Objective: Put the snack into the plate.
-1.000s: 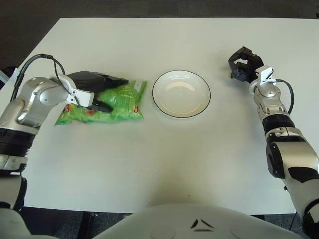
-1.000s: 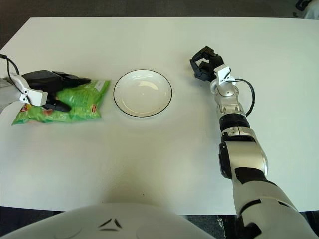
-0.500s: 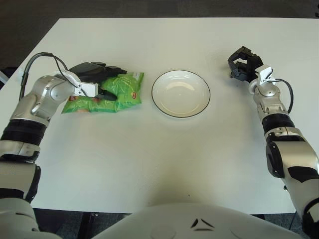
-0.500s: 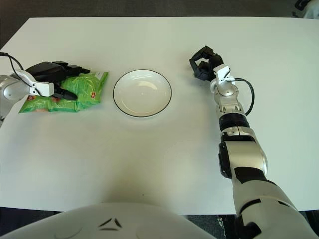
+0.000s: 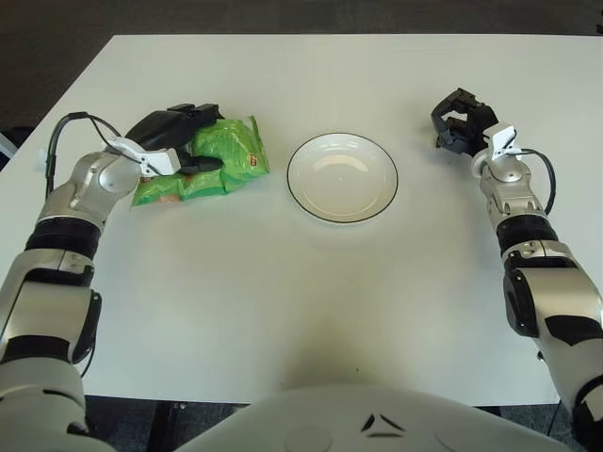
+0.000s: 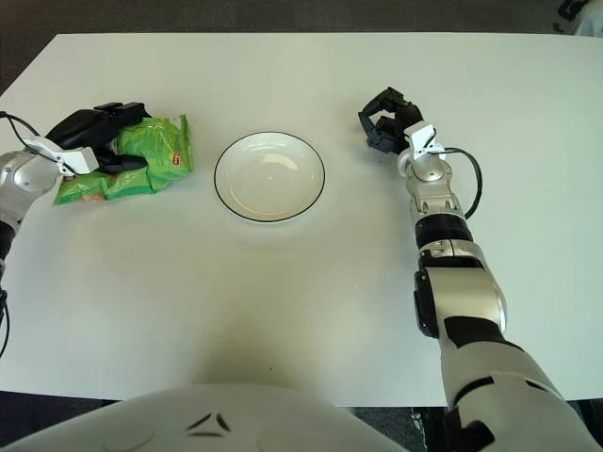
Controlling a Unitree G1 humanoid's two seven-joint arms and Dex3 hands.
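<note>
1. The left robot hand (image 5: 179, 141) is closed on the snack (image 5: 212, 162), a green bag: dark fingers (image 5: 188, 121) lie over its top edge and a thumb presses across its front.
2. The bag is bunched and crumpled in that grip, its right end standing up near the plate (image 5: 342, 177) but apart from it; its lower left end seems to touch the surface (image 5: 301, 282), though whether it rests there or is just clear cannot be told.
3. Against the frame a second ago, the bag has changed: it then lay flat and stretched out on the surface, farther toward the robot, and now it is gathered up, shorter and shifted away from the robot.
4. The left forearm has swung too; its elbow, then low at the left edge, is now drawn in, and the hand sits farther up the surface.
5. The plate is white with a dark rim, holds nothing, and is in the same place as before.
6. The right robot hand (image 5: 459, 120) is parked right of the plate, fingers curled on nothing, unchanged.
</note>
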